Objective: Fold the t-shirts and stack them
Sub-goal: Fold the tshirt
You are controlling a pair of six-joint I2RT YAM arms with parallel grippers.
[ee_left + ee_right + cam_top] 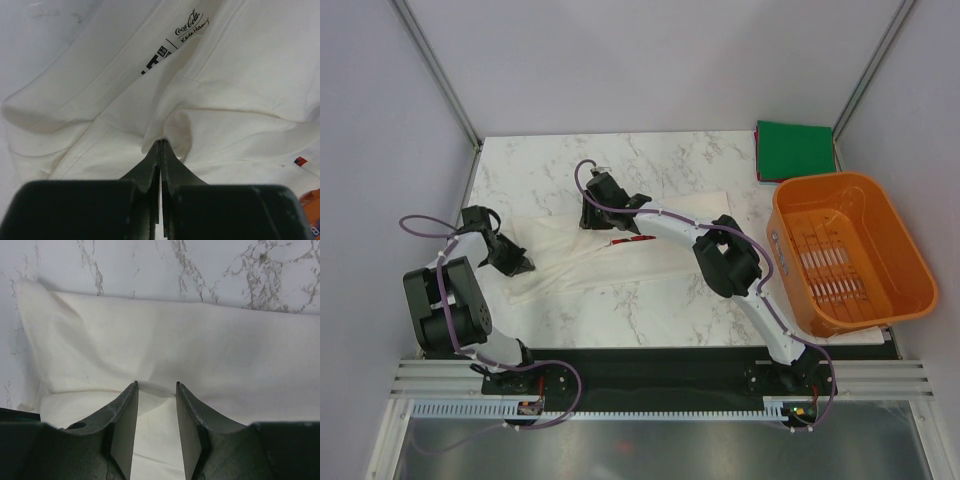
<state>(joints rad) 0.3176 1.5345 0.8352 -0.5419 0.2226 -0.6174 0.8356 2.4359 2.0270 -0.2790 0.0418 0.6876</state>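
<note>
Top view, white t-shirt [620, 255]: lies stretched across the marble table [700, 160], from near left to far right.
Top view, green t-shirt [793, 150]: folded square at the far right corner, just behind the orange basket [820, 184].
Top view, arms: left gripper [523, 266] at the white t-shirt's near-left end, right gripper [594, 220] at its far edge.
Left wrist view: jaws pressed together, pinching a small fold of the white t-shirt near the collar label.
Right wrist view: jaws half apart, white cloth between them; the tips seem to rest on it, no grip seen.

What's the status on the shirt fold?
Left gripper shut on white t-shirt. Right gripper open over it. Green t-shirt folded, far right corner. Orange basket alongside, not blocking.
</note>
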